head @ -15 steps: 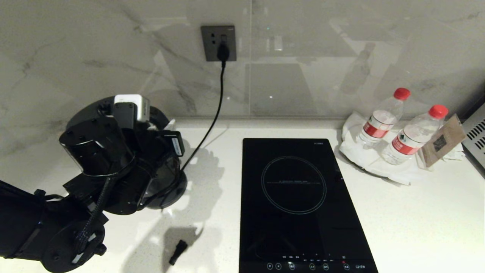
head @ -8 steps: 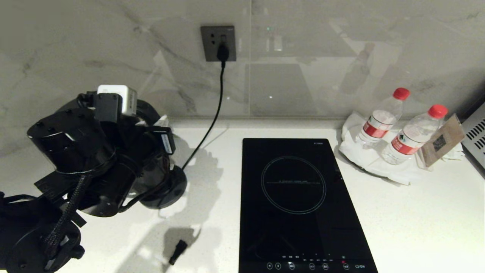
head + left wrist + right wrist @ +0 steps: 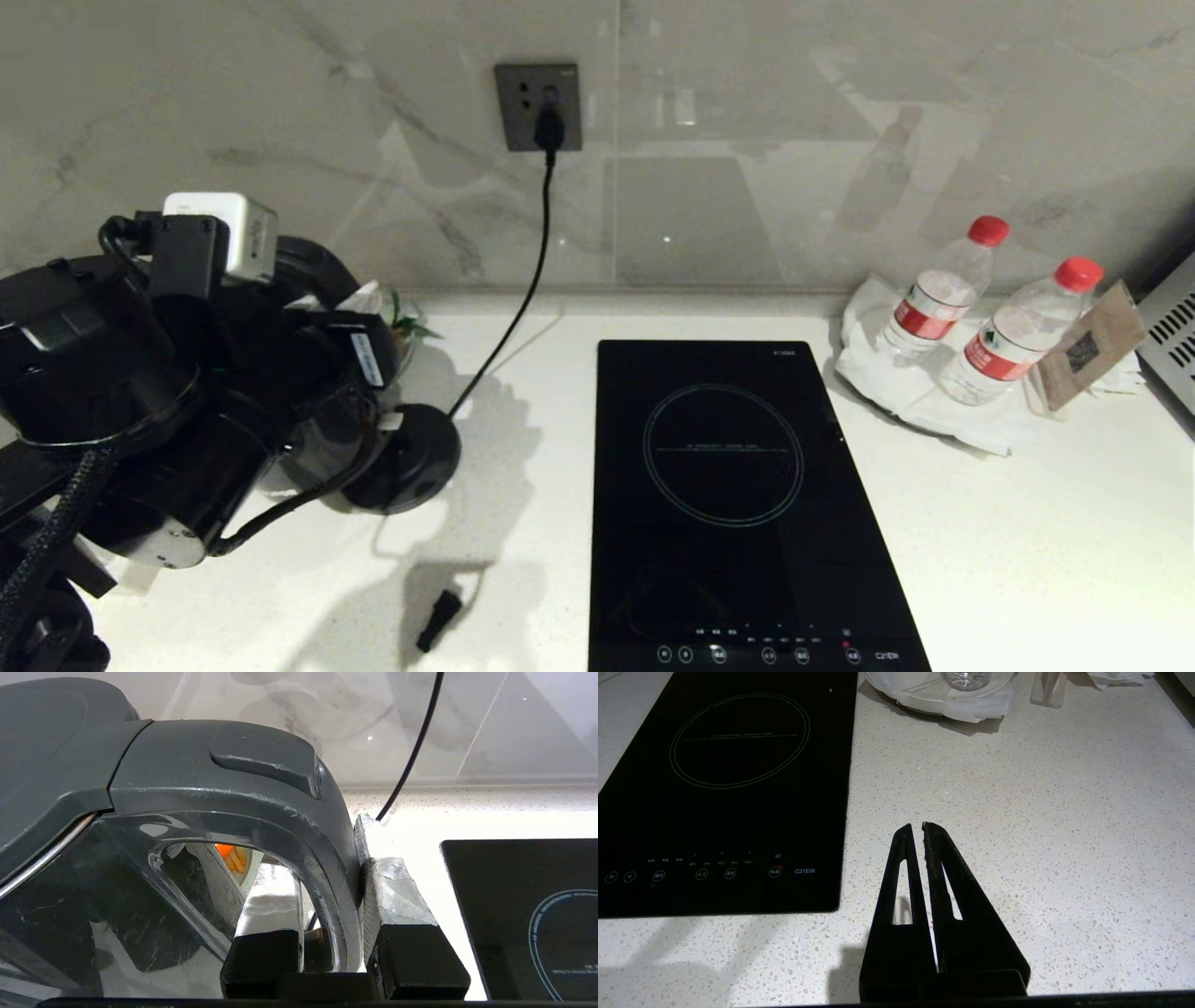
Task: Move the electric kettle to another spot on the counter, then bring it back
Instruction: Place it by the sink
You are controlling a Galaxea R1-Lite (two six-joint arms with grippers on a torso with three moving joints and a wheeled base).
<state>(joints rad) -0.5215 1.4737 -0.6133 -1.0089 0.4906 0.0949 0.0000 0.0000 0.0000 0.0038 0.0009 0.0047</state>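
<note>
The left gripper (image 3: 327, 896) is clenched on the loop handle (image 3: 299, 826) of the electric kettle (image 3: 60, 756): in the left wrist view one silver-taped finger (image 3: 397, 896) presses the handle's outer face, the other sits inside the loop, w/ the handle pinched between them. In the head view the left arm covers nearly all of the kettle; only a dark glossy part (image 3: 322, 443) shows under the wrist.

Landmark: the induction hob (image 3: 738, 504), set into the counter (image 3: 1027, 541). The kettle hangs to the left of the hob, well apart from it, over the counter's left end near the marble wall. Its round black base disc (image 3: 411, 457) lies on the counter between kettle and hob, uncovered, the kettle off to the disc's left side & not seated on it. A black cord (image 3: 527, 280) runs from the disc up to a plug in the wall socket (image 3: 539, 105), which is above the hob's far-left corner. A small black object (image 3: 438, 620) lies on the counter left of the hob's near-left corner; what it is can't be told.

Right of the hob, far side: two water bottles w/ red caps (image 3: 938, 294) on white paper, a brown card (image 3: 1092, 345) beside them.

The right gripper (image 3: 922, 828) hovers over bare counter just right of the hob's control strip, fingers pressed together, holding nothing; it's outside the head view.
</note>
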